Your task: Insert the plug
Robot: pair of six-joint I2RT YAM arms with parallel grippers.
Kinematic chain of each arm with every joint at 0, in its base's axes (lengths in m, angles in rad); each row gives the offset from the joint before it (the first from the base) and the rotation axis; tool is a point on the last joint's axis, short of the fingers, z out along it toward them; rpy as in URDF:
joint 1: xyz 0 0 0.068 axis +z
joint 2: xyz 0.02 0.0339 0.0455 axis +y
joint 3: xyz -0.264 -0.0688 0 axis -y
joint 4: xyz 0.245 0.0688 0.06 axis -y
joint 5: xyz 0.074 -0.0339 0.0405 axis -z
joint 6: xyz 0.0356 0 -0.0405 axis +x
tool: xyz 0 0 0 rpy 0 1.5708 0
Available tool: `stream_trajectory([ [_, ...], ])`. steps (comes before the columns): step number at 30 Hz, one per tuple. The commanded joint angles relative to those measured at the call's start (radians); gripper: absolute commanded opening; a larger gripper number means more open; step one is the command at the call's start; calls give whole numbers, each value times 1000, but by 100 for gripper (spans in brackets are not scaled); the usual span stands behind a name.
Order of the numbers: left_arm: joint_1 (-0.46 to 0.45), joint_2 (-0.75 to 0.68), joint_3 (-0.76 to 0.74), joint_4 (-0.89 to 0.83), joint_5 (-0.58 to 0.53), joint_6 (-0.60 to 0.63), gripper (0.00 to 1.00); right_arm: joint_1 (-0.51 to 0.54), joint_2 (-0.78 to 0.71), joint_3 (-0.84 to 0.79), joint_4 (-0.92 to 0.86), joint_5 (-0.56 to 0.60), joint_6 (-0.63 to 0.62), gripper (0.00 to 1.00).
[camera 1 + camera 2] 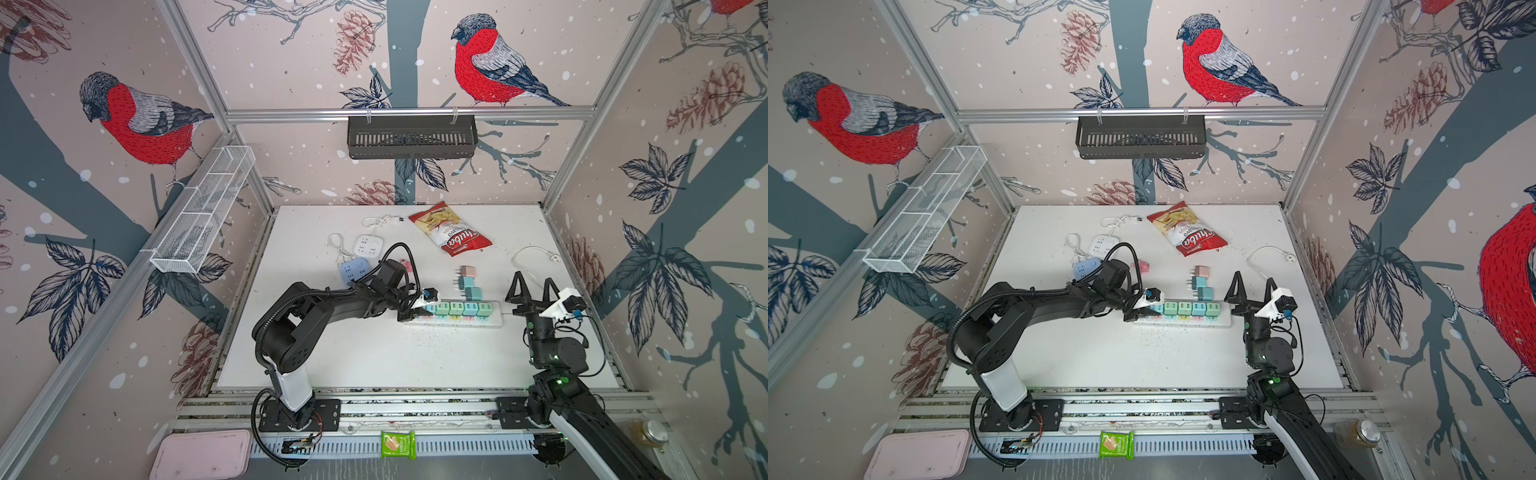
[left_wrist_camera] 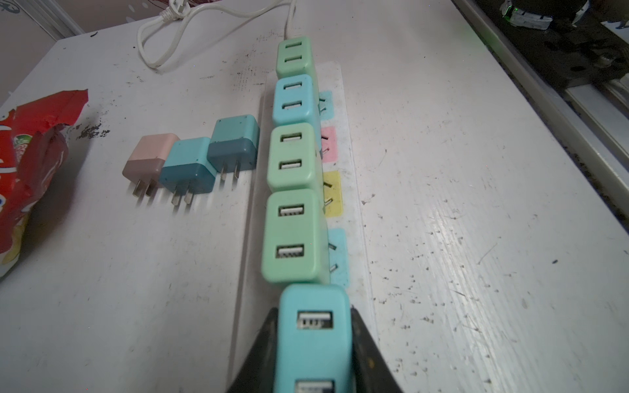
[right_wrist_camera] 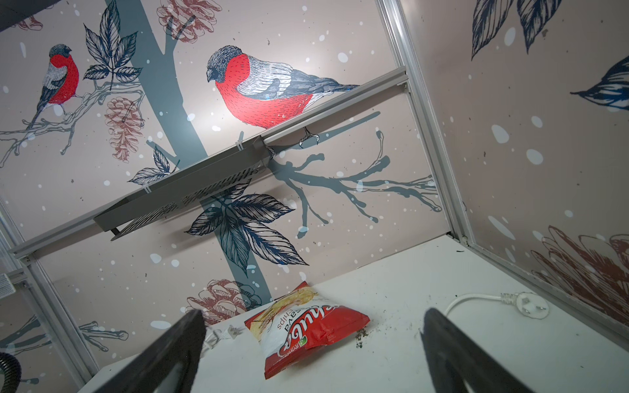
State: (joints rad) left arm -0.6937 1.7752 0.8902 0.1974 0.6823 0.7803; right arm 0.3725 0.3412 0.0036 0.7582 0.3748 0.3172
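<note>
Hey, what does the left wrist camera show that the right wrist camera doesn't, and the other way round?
Only the left wrist view: the power strip with four adapters plugged in, three loose adapters beside it, and the left end effector shut on a blue adapter at the end of the row.
Only the right wrist view: the open right end effector and the black wall shelf.
Both: the red chips bag and the white table.
</note>
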Motion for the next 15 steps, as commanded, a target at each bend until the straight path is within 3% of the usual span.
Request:
stream_trajectory([
  [1,2,5,-7,-72,-5,-11,0,0,2,-140,27,-7,3,100],
  [15,2,88,46,-155,-32,-88,0,-1,1,-141,26,-11,3,100],
])
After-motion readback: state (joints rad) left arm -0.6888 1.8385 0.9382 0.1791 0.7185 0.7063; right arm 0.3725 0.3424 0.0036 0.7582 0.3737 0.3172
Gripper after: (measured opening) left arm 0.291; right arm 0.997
